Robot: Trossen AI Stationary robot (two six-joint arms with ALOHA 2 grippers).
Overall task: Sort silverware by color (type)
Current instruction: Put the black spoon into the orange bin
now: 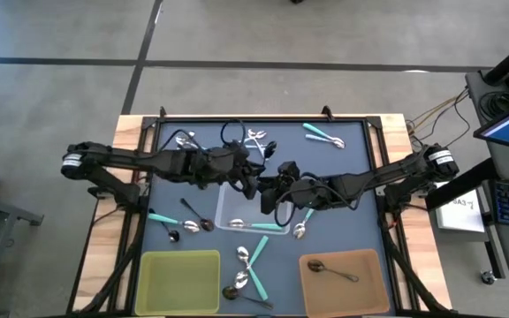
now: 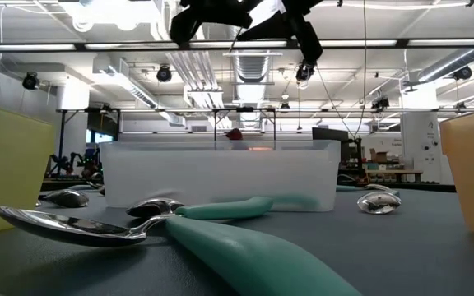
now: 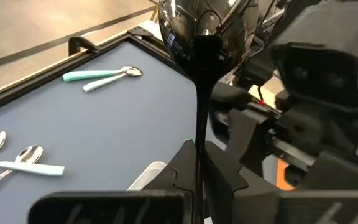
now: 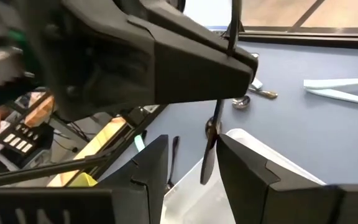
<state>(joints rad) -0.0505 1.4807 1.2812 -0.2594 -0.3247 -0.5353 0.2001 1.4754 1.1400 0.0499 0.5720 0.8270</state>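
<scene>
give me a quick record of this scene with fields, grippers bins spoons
left gripper: shut on a dark spoon, over the middle of the table
right gripper: jaws apart, on either side of that spoon's handle, not closed on it
clear bin: mid-table, under both grippers
yellow bin: near left corner, no spoon seen inside
brown bin: near right corner, one dark spoon inside
loose spoons: teal, pale and dark ones scattered on the blue mat
stage: looks like a handover between arms
</scene>
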